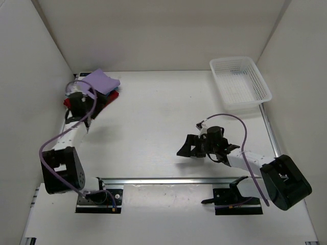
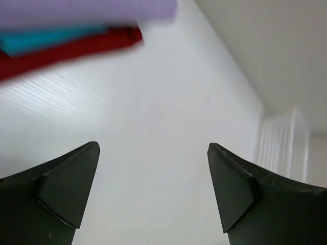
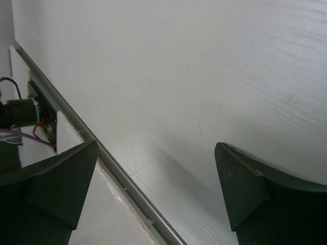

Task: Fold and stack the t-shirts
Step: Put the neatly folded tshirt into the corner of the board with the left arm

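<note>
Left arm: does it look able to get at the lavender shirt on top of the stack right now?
Probably yes. The left gripper sits close by the stack, jaws open and empty. The lavender shirt lies uncovered on top, and only bare table shows between them.

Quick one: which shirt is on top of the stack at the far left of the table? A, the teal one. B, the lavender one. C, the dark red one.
B: the lavender shirt lies on top, with the teal shirt and the dark red shirt under it.
</note>
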Available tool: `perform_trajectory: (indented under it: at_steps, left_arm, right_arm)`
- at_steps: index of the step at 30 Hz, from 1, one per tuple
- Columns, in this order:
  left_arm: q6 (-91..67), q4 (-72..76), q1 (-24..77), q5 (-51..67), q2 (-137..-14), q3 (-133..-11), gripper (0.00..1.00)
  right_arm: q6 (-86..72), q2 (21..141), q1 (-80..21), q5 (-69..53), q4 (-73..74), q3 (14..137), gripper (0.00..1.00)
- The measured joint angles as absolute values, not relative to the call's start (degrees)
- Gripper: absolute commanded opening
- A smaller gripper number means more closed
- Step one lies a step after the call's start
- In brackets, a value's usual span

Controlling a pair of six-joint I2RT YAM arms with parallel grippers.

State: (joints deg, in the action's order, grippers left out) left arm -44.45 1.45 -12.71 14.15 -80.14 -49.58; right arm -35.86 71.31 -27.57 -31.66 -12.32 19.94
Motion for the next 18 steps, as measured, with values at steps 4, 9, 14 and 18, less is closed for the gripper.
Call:
perform_trajectory:
  at_steps: [4, 9, 14, 18]
  left_arm:
    - [-39.3, -0.5, 4.3, 9.5, -76.1, -44.9, 0.98]
    - [-35.4, -2.6, 21.6, 5.1, -70.4, -36.6, 0.99]
    - [-35.1, -4.2, 25.6, 6.5, -65.8, -26.1, 0.99]
    - [-35.9, -6.7, 23.9, 8.2, -51.5, -15.8, 0.99]
  right_arm:
    - [-33.4, 69.8, -30.8, -29.1, -10.8, 19.9, 0.99]
    - [-31.9, 69.8, -33.5, -28.2, -10.7, 20.2, 0.99]
    - [-30.8, 70.7, -36.1, -28.0, -11.3, 20.6, 0.99]
    - [-30.8, 71.1, -36.2, -28.8, -12.8, 20.1, 0.99]
